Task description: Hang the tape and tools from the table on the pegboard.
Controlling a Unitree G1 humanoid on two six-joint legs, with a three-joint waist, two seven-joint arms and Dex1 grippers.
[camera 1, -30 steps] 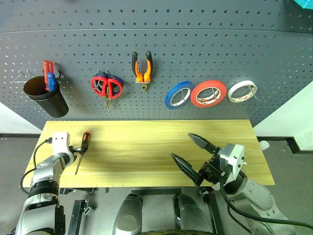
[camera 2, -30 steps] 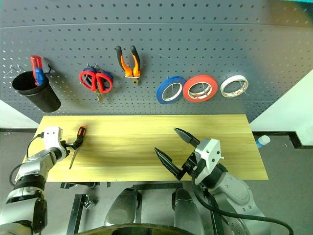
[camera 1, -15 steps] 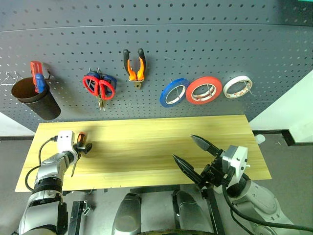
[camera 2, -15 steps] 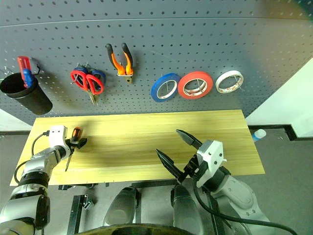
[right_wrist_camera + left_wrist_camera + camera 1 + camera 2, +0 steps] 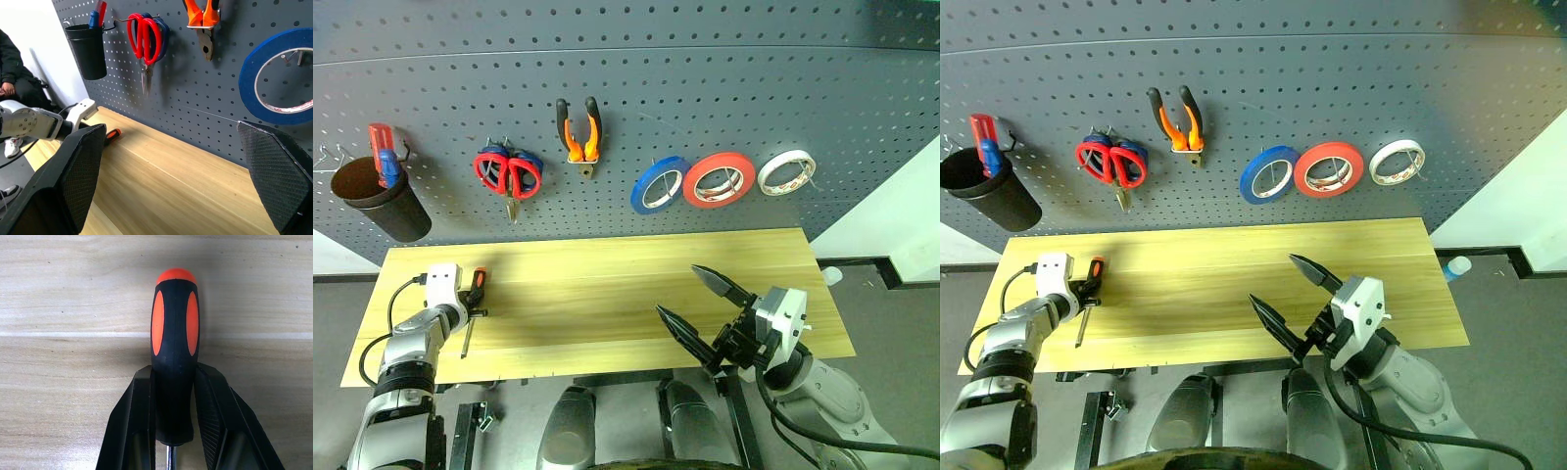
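A screwdriver (image 5: 175, 323) with an orange-and-black handle lies at the left end of the table (image 5: 607, 294). My left gripper (image 5: 470, 297) is shut on its handle, one finger on each side. The red tape (image 5: 719, 179) hangs on the pegboard (image 5: 705, 88) between a blue roll and a white roll. The pliers (image 5: 578, 132) and the red-handled scissors (image 5: 507, 174) hang to its left. My right gripper (image 5: 676, 290) is held open over the table's front edge with nothing between its fingers.
A black cup (image 5: 382, 199) with red and blue handles sticking out hangs at the pegboard's far left. Blue tape (image 5: 656, 186) and white tape (image 5: 786, 171) flank the red one. Blue-handled scissors (image 5: 530, 162) sit behind the red pair. A person (image 5: 12, 73) sits off to one side.
My left gripper has closed on the screwdriver's handle. The right arm has kept still. The whole picture has shifted a little with the camera.
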